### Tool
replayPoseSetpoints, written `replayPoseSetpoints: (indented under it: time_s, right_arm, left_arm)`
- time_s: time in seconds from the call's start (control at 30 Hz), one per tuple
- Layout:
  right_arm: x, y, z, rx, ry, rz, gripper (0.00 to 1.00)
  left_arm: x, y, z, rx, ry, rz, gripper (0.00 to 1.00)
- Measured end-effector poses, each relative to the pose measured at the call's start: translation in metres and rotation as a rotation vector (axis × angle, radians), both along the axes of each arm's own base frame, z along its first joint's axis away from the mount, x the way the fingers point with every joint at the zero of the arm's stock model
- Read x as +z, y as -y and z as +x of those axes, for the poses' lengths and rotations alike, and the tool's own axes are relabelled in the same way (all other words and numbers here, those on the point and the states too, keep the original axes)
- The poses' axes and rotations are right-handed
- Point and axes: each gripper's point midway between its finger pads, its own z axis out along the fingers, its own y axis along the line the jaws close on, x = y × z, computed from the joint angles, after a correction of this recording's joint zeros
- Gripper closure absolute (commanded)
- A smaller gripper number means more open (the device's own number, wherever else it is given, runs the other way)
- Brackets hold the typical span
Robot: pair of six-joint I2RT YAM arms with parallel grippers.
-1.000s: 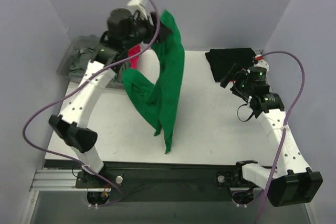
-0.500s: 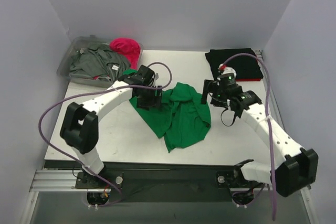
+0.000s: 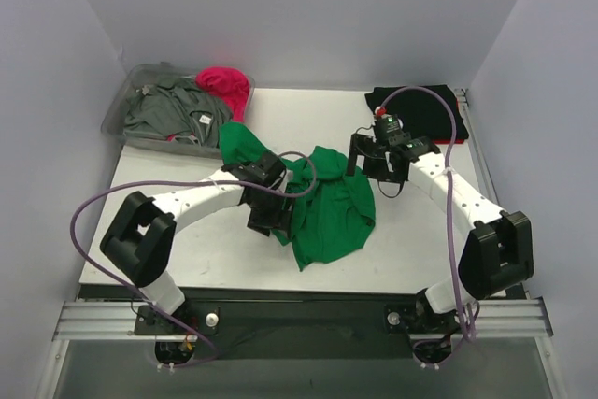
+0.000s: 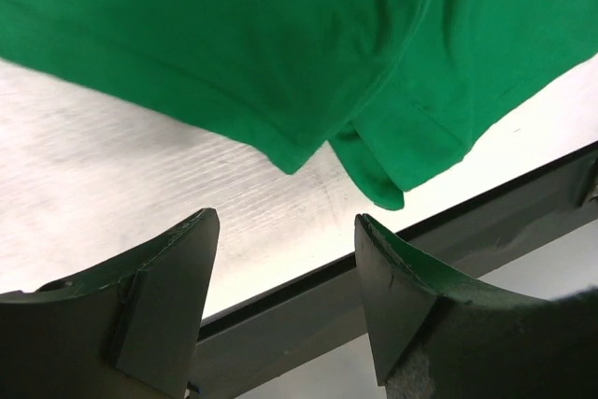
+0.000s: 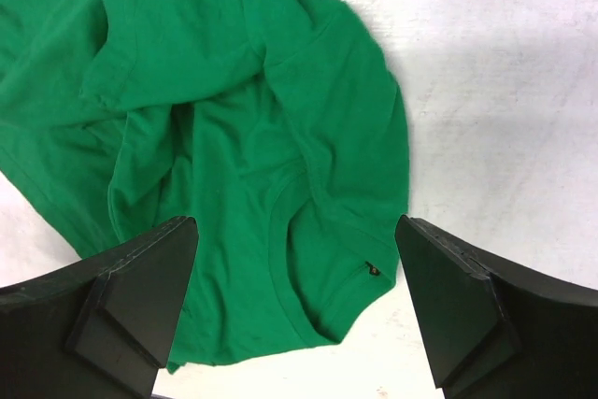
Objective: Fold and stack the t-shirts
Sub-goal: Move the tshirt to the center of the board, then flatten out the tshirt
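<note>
Left gripper (image 4: 285, 220): jaws partly apart, nothing between them. It sits low over the bare table (image 3: 411, 240), just beside the near-left hem of the green t-shirt (image 3: 332, 212); whether it touches the cloth can't be told. The left arm reaches in from the left, across the shirt's left part.

Right gripper (image 5: 297, 223): jaws spread wide and empty, above the shirt's collar area at its far-right side, not gripping.

The green t-shirt lies crumpled and unfolded mid-table. One lobe runs toward the far left, and the main bunch is in the centre.

The black t-shirt (image 3: 420, 114) lies flat at the far-right corner of the table and looks folded.

A clear bin (image 3: 117, 119) sits at the far-left corner. The grey t-shirt (image 3: 163, 109) is bunched inside it, and the pink t-shirt (image 3: 224, 86) is heaped at its right end.
</note>
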Motion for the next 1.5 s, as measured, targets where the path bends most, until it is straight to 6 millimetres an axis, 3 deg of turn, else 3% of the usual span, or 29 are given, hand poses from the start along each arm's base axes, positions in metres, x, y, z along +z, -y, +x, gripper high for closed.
replayPoseSetpoints:
  time_s: [0.2,0.6,0.8,0.87,1.0,1.07,1.17,1.33,1.5]
  right_arm:
    - [-0.002,0.015,0.009,-0.082,-0.028,0.061,0.07]
    - [-0.006,0.020,0.009,-0.131,-0.049,0.113,0.07]
    - [-0.005,0.020,0.011,-0.134,-0.044,0.123,0.07]
    - [-0.005,0.019,0.011,-0.134,-0.045,0.124,0.07]
    - [-0.005,0.019,0.011,-0.133,-0.044,0.125,0.07]
    - [-0.005,0.019,0.012,-0.133,-0.043,0.126,0.07]
    - [-0.005,0.020,0.013,-0.132,-0.039,0.125,0.08]
    - [-0.017,0.018,0.024,-0.110,-0.063,0.101,0.12]
    - [-0.041,0.005,0.033,-0.055,-0.113,0.064,0.14]
  left_arm:
    - [-0.022,0.010,-0.018,-0.062,-0.050,0.047,0.30]
    - [-0.043,0.007,-0.010,-0.047,-0.050,0.104,0.37]
    - [-0.046,0.017,0.002,-0.048,-0.038,0.097,0.42]
    - [-0.047,0.020,0.004,-0.048,-0.037,0.096,0.49]
    - [-0.051,0.023,0.009,-0.045,-0.041,0.105,0.89]
    - [-0.051,0.022,0.010,-0.043,-0.040,0.113,0.99]
    - [-0.051,0.020,0.011,-0.039,-0.036,0.120,1.00]
    - [-0.047,-0.003,0.014,0.019,-0.026,0.145,1.00]
    - [-0.015,-0.044,0.029,0.195,0.031,0.113,1.00]
